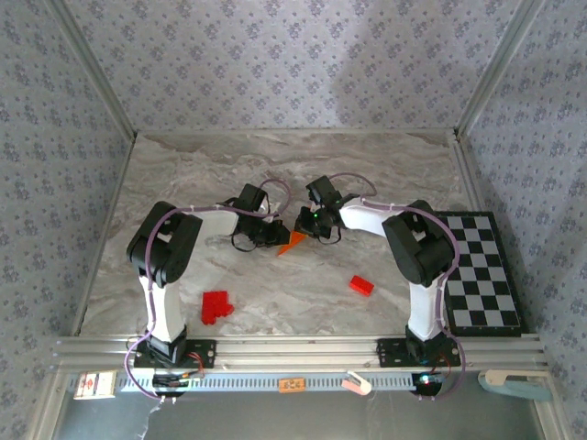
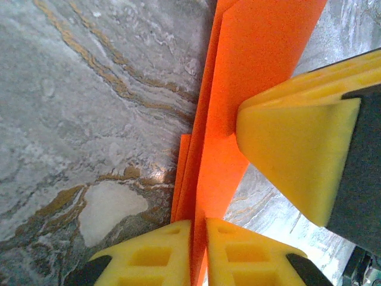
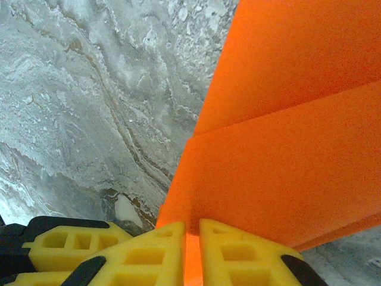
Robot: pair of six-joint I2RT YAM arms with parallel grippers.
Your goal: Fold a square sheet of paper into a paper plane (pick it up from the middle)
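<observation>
No text, label or number is legible.

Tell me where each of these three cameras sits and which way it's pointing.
Top external: fixed above and behind the arms, looking down on the marble table; both arms show whole, left gripper and right gripper meeting at the orange paper.
Left wrist: on the left wrist, looking down along its own yellow fingers, slightly open around the paper.
Right wrist: likewise, own fingers slightly open around the paper.
Shared: both wrist views see the folded paper.
</observation>
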